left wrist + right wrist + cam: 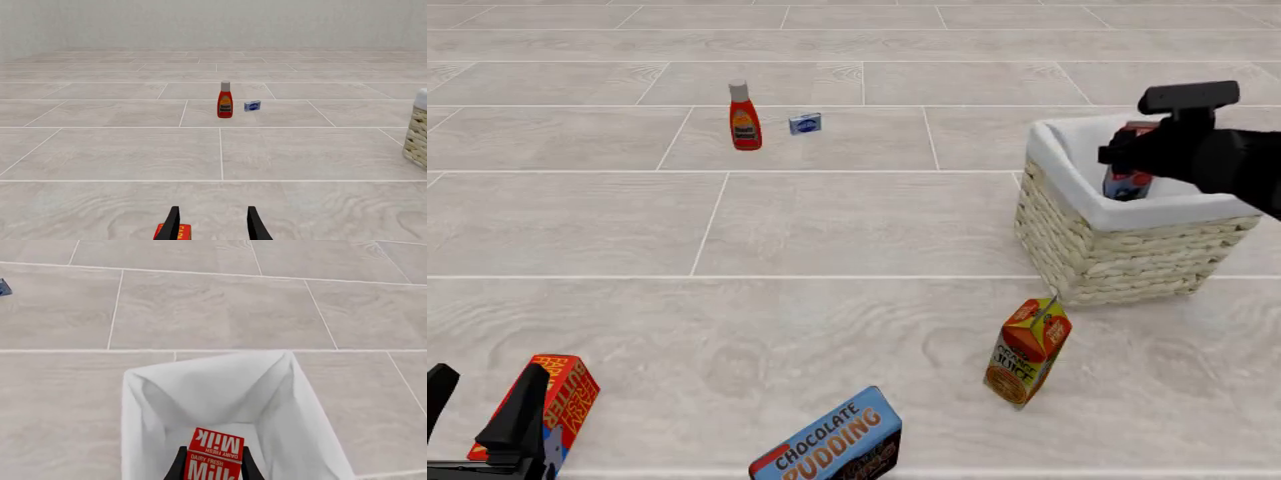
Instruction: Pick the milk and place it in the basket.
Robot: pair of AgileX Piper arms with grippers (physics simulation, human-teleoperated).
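On my right wrist feed the milk (215, 456) reads "Milk" on its red top and "DAIRY FRESH" above a second "Milk" on the face below. In the front view the pudding box (827, 443), left of and nearer to me than the basket (1094, 255), says "CHOCOLATE PUDDING". The juice carton (1028, 351) just in front of the basket shows "JUICE", with the print above it too small to read. I cannot read the labels on the ketchup (743, 117), the small blue box (806, 123) beside it, or the red-orange box (561, 399) far left of the basket
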